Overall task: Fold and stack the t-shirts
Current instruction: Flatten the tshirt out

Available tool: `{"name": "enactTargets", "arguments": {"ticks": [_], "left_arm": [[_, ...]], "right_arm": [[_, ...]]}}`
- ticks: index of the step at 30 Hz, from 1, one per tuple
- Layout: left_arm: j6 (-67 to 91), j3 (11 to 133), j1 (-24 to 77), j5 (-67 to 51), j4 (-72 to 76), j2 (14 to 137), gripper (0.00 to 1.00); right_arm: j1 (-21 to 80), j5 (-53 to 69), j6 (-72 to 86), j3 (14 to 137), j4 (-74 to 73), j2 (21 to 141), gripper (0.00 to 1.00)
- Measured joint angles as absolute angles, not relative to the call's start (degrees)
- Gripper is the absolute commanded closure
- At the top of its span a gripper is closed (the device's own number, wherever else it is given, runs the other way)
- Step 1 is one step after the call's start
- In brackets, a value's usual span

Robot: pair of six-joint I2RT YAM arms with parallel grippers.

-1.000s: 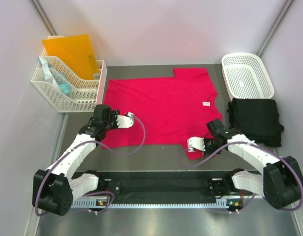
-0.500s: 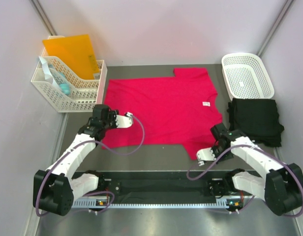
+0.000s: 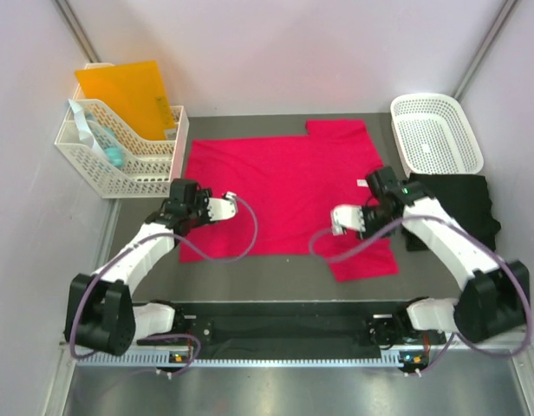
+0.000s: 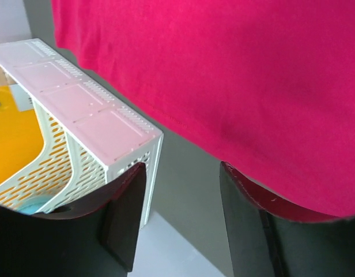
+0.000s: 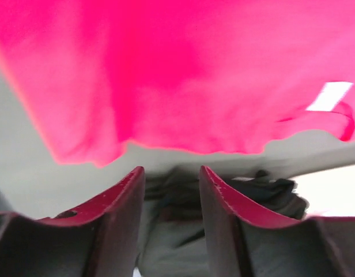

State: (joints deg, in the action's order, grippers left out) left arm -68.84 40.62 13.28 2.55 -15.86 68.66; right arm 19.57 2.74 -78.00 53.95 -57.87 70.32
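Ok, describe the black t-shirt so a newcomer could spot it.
Start at the white lattice basket in the far right corner. Just nearer than it lies the black t-shirt, a compact dark bundle, unlike the red t-shirt spread flat mid-table.

The right arm (image 3: 440,236) covers part of the black t-shirt (image 3: 468,201).

Bright, even overhead light, soft shadows on the bench (image 3: 280,276). Right wrist view is smeared with blur; left wrist view is crisp.
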Motion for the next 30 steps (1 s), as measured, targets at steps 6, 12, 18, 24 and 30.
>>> {"name": "enactTargets", "arguments": {"ticks": [6,12,18,24,30], "left_arm": [[-63.5,49.6,13.3,2.4,-14.5,81.0,1.00],[-59.0,63.4,13.2,5.0,-12.1,95.8,1.00],[-57.3,71.4,13.0,8.2,-7.2,105.7,1.00],[-57.3,73.8,12.9,11.3,-2.8,113.0,1.00],[-57.3,73.8,12.8,14.6,3.0,117.3,1.00]], "right_arm": [[18.3,5.6,-63.1,73.7,-51.3,90.2,1.00],[15.7,5.5,-54.4,90.7,-46.0,105.5,1.00],[13.3,4.4,-50.8,98.2,-41.9,116.2,1.00],[13.0,2.4,-48.8,98.7,-38.8,123.6,1.00],[12.8,0.0,-46.3,99.4,-34.2,125.3,1.00]]}}
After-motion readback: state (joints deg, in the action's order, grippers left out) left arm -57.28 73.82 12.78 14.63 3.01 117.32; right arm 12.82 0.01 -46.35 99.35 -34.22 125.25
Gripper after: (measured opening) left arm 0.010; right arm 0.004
